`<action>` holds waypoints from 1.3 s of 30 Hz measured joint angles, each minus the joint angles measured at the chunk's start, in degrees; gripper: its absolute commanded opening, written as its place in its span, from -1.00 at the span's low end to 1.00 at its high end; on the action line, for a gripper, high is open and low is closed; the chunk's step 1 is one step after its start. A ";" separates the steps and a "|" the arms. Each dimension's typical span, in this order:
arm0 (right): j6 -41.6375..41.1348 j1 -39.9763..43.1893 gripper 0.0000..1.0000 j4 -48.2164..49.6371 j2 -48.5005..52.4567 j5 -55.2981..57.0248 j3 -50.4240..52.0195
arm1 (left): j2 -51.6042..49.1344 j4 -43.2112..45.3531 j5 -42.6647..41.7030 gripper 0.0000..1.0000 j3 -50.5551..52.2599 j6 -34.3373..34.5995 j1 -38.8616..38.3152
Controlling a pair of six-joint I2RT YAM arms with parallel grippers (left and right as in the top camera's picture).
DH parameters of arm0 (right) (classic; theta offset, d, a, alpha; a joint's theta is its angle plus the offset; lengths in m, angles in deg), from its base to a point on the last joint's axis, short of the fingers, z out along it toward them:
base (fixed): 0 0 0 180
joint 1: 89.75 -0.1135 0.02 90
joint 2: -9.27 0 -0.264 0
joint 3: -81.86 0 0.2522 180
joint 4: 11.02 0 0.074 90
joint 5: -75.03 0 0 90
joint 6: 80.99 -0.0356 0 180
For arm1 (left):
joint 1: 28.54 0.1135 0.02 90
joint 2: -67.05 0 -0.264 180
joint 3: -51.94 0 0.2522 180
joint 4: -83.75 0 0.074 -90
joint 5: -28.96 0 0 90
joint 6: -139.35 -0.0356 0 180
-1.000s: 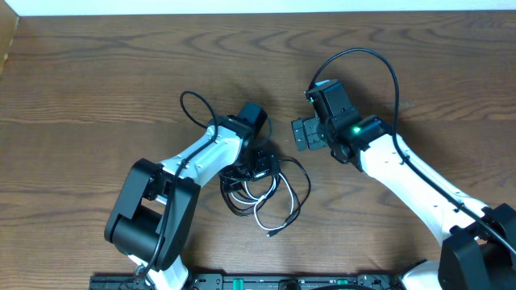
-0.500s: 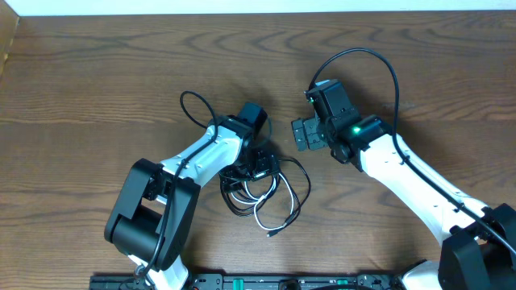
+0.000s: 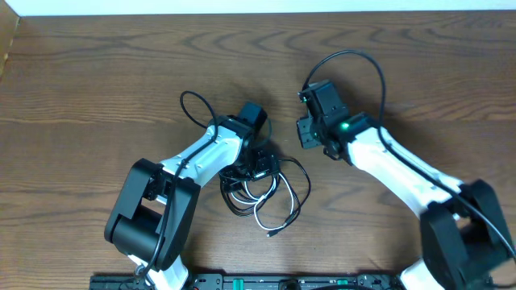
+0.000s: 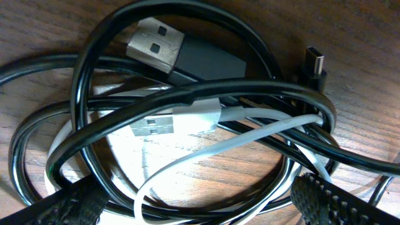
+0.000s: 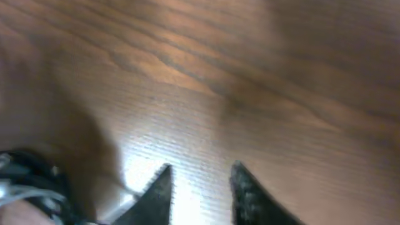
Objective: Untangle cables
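The cables (image 3: 262,187) lie in one tangle near the table's middle: black loops wound around a white cord. In the left wrist view a white cable (image 4: 187,115) with a flat plug crosses under a black cable (image 4: 187,59) that has a bigger flat plug, and a small plug (image 4: 315,62) sticks up at the right. My left gripper (image 3: 260,165) (image 4: 203,209) is open low over the tangle, with a finger on each side of the loops. My right gripper (image 3: 304,133) (image 5: 201,167) hovers right of the tangle, with a narrow gap and only bare wood between its fingertips. The right wrist view is blurred.
Each arm's own thick black wire makes a loop (image 3: 193,106), one by the left arm and one over the right arm (image 3: 359,60). Brown wooden tabletop (image 3: 97,72) surrounds the tangle. A blurred bit of the cables (image 5: 25,187) shows at the right wrist view's lower left.
The right gripper's jaws have narrowed from wide open. Its wrist has turned and moved lower and slightly left. The left arm and the tangle have not moved.
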 measured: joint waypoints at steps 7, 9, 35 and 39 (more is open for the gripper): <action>-0.35 1.84 -0.98 -0.42 1.88 0.09 0.04 | 0.00 0.00 0.00 0.96 0.00 0.00 0.00; -0.35 2.60 -0.98 -1.09 1.88 0.24 0.04 | 0.00 0.00 0.00 0.96 0.00 0.00 0.00; -2.49 8.59 -0.78 -3.21 1.33 -0.48 0.04 | 0.00 0.00 0.00 0.96 0.00 0.00 0.00; -2.80 8.59 -0.98 -3.23 1.33 -0.92 0.04 | 0.00 0.00 0.00 0.96 0.00 0.00 0.00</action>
